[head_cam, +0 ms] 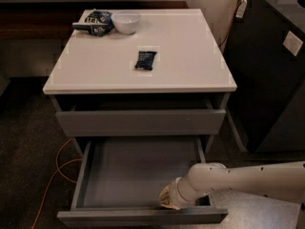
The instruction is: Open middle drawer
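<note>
Gripper (167, 200): on a white arm (248, 180), low against the inner front wall of the middle drawer (138, 171), right of centre; grip state cannot be told. Middle drawer: standing far out of the cabinet (190, 75), beneath its upper drawer (138, 122). Cabinet top: white bowl (126, 22) and blue packet (96, 23) at back left, dark sachet (145, 60) mid-top. Orange cable (58, 168): on the floor, left of the cabinet.

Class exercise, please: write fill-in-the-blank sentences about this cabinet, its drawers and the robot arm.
The middle drawer is ___, not shut.
The end effector sits inside it, against its ___ panel.
The bowl on the cabinet top is ___.
The cable on the floor is ___.
Missing words: open; front; white; orange.
</note>
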`<action>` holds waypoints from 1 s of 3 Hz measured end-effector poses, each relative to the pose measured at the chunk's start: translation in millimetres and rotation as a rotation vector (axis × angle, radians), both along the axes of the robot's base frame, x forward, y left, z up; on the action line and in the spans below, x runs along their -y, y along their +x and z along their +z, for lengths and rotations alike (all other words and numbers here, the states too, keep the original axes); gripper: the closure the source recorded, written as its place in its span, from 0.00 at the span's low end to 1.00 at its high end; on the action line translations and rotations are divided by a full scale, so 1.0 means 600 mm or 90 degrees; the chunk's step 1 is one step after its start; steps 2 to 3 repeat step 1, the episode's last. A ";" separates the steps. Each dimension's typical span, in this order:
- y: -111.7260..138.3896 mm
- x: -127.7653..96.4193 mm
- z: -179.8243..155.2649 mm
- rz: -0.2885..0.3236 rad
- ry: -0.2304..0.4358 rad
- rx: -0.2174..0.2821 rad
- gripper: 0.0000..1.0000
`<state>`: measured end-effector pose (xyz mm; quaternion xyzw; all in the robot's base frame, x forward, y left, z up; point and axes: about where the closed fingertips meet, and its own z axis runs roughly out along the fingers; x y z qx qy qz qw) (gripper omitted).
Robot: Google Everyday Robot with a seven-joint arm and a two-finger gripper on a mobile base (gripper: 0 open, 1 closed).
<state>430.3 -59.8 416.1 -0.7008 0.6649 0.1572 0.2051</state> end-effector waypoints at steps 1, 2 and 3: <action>0.000 0.000 0.000 0.000 0.000 0.000 1.00; 0.000 0.000 0.000 0.000 0.000 0.000 1.00; 0.000 0.000 0.000 0.000 0.000 0.000 1.00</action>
